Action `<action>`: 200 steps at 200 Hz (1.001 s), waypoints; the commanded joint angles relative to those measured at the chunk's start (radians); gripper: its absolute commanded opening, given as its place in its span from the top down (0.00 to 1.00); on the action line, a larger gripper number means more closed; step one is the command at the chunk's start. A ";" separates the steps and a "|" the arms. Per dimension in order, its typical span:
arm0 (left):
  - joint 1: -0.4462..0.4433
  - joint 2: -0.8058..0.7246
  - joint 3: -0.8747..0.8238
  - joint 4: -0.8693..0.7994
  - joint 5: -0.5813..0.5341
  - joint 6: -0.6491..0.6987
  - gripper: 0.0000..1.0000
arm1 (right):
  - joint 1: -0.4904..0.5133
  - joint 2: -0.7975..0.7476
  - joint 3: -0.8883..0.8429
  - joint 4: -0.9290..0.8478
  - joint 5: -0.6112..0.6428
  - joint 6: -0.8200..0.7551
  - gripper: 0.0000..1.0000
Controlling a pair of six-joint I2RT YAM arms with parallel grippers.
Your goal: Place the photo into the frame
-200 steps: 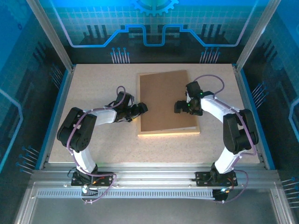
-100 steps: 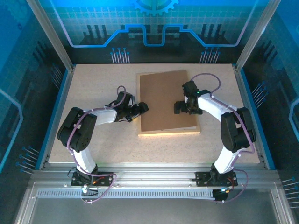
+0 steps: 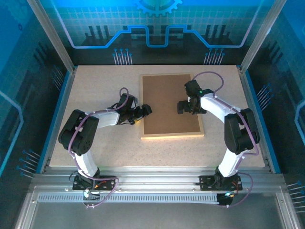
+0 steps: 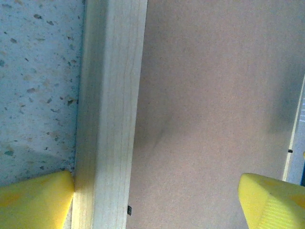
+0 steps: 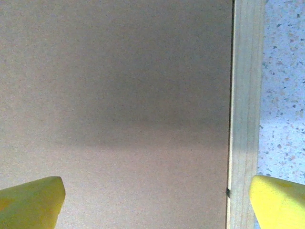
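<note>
Item: my left gripper, right gripper, both open. Backing board in frame: I should press evenly, flat.

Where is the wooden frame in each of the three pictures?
Top external: the frame lies flat in the middle, its pale rails edging the brown board.
Left wrist: a rail of the frame runs top to bottom, left of centre, with the brown board on its right.
Right wrist: a rail of the frame runs top to bottom near the right edge, with the brown board on its left.
Shared landmark: the brown board.
</note>
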 commanded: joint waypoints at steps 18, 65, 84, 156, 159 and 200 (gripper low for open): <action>0.018 -0.048 0.037 -0.042 0.008 0.039 0.07 | -0.029 -0.050 0.024 -0.024 0.017 -0.012 0.00; 0.094 -0.081 0.105 -0.155 -0.044 0.133 0.01 | -0.122 -0.087 0.009 0.068 -0.107 0.019 0.00; 0.118 -0.062 0.157 -0.182 -0.063 0.159 0.01 | -0.155 -0.064 0.026 0.131 -0.166 0.027 0.00; 0.143 0.202 0.498 -0.200 -0.073 0.181 0.01 | -0.194 0.249 0.367 0.190 -0.250 0.016 0.00; 0.144 0.215 0.513 -0.204 -0.077 0.183 0.01 | -0.194 0.261 0.386 0.190 -0.255 0.017 0.00; 0.154 0.360 0.713 -0.259 -0.098 0.188 0.01 | -0.196 0.482 0.649 0.100 -0.215 0.009 0.04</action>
